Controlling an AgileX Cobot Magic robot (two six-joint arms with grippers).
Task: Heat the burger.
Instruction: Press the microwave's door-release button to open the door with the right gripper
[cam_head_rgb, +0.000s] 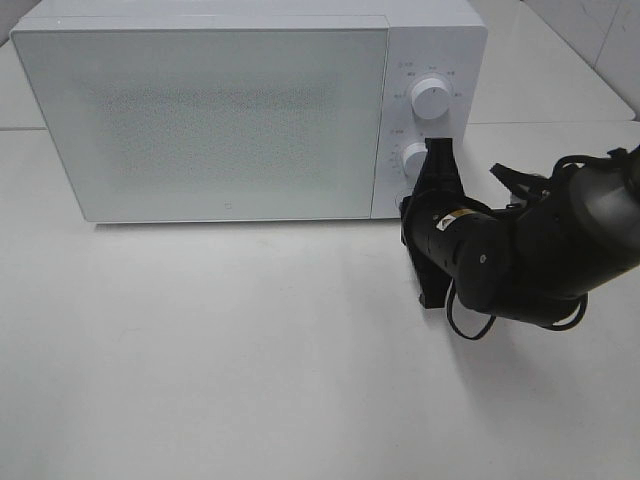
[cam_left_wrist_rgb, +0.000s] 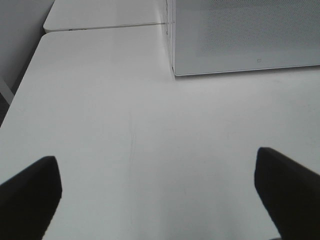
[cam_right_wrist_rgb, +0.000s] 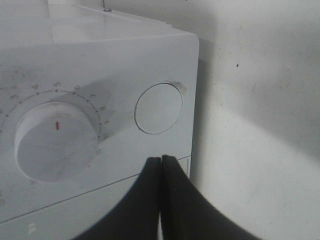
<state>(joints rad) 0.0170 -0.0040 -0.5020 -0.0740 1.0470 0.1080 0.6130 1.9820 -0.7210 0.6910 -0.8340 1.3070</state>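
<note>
Burger: not seen in any view. Microwave (cam_head_rgb: 230, 120), upper left of frame, door shut & cloudy, so can't tell if it's inside. Right gripper (cam_head_rgb: 438, 152), mid-right, jaws pressed together w/ nothing in them, tips just beside the lower knob (cam_head_rgb: 414, 158). Round button (cam_right_wrist_rgb: 159, 108) sits right ahead of the tips, near. Left gripper (cam_left_wrist_rgb: 156, 161), jaws wide apart, empty, over the table (cam_left_wrist_rgb: 100, 100). Right arm is nearer, I think.
</note>
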